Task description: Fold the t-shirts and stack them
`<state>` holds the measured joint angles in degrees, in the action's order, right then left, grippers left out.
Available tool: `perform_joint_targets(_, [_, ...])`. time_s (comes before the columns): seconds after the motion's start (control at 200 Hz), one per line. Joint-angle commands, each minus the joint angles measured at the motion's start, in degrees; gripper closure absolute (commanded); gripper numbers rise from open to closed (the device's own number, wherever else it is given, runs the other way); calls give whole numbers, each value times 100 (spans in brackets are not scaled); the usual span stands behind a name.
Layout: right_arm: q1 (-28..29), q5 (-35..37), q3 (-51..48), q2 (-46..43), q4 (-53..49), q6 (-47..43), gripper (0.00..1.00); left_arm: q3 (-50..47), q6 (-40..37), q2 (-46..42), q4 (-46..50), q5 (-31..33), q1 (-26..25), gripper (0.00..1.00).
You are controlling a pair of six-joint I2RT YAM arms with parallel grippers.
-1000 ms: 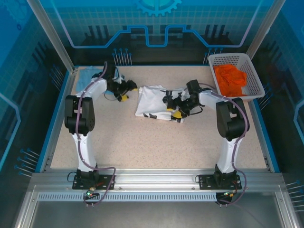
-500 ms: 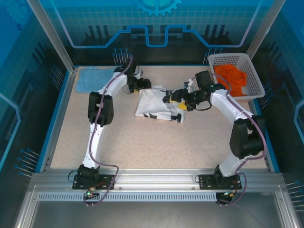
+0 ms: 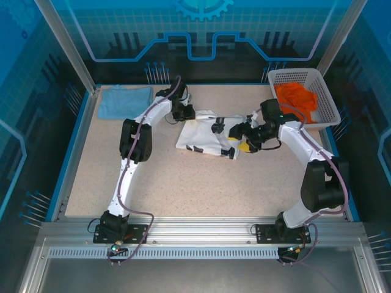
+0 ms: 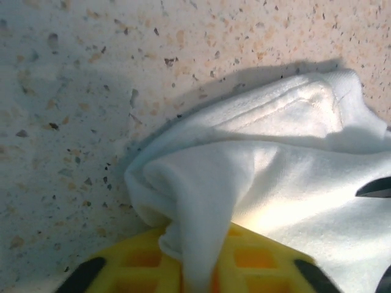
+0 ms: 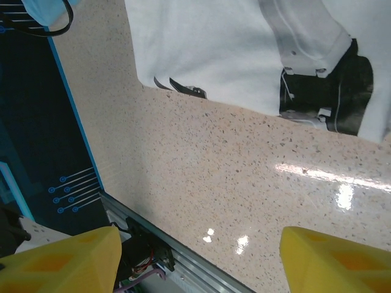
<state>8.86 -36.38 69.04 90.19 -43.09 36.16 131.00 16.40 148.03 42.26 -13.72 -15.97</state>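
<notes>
The white t-shirt (image 3: 204,135) with black printed marks lies nearly flat in the middle of the table. My left gripper (image 3: 187,114) is at its far left corner. In the left wrist view that gripper (image 4: 198,271) is shut on a fold of the white t-shirt (image 4: 275,165), pinched between the yellow fingers (image 4: 128,268). My right gripper (image 3: 241,139) hovers at the shirt's right edge. It stands open (image 5: 198,262) over bare table, the white t-shirt (image 5: 214,49) lying beyond its fingertips. The light blue t-shirt (image 3: 125,101) lies flat at the far left corner.
A white lattice basket (image 3: 327,97) holding orange cloth (image 3: 295,101) stands at the far right corner. A blue rim (image 3: 71,152) borders the table. Bare speckled tabletop (image 3: 195,183) stretches in front of the shirt.
My left gripper moved right from beside the blue t-shirt to the white shirt's corner and shut on it. My right gripper pulled back rightward off the shirt.
</notes>
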Motion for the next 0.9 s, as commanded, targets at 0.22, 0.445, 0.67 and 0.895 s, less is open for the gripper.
perform_joint_targets(0.22, [-150,178,-130,-649,-920,-120,30,759,-578,-154,-108,1238,174,100])
perform_joint_targets(0.445, [-259,464,-301,-1085,-1234,9,30,1085,-1486,-592,157,1457,531,100])
perform_joint_targets(0.67, [-310,590,-443,-1190,-1218,210,31,1380,-2231,-908,577,1625,794,100])
perform_joint_targets(0.895, [-312,590,-496,-1180,-1057,389,31,1376,-2571,-1268,748,1830,984,100])
